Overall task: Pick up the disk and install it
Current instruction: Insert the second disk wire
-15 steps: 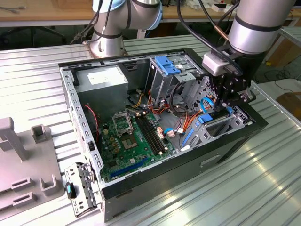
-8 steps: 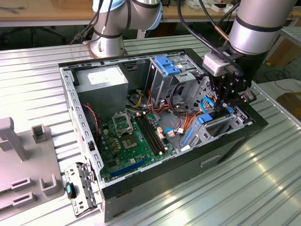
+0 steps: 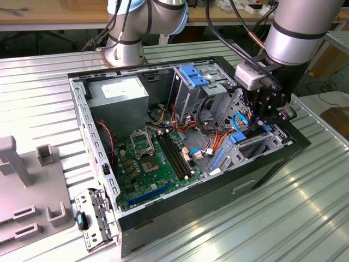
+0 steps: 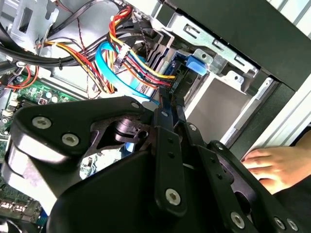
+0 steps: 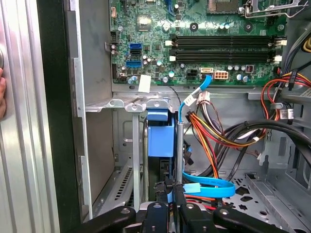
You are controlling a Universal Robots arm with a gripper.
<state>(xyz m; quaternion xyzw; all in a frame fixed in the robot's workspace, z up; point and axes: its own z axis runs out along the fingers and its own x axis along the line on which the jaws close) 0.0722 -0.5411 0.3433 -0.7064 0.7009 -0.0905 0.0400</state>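
Observation:
The disk (image 5: 160, 138) stands on edge in the slot of the grey drive cage (image 3: 264, 144) at the front corner of the open computer case, on the exterior view's right. Its bright blue carrier end faces the first wrist view, and in the exterior view the disk (image 3: 239, 138) shows as a blue patch just below the fingers. My gripper (image 3: 260, 123) reaches down into that cage from above. In both wrist views the gripper (image 5: 169, 189) (image 4: 170, 104) has its black fingers close together, shut on the disk's near end.
Red, orange and blue cables (image 5: 214, 131) hang beside the slot. The motherboard (image 3: 152, 164) and power supply (image 3: 117, 90) fill the case. A second cage with a blue bracket (image 3: 193, 73) stands farther back. A person's hand (image 4: 272, 165) rests outside the case wall. A grey fixture (image 3: 22, 185) sits at the exterior view's left.

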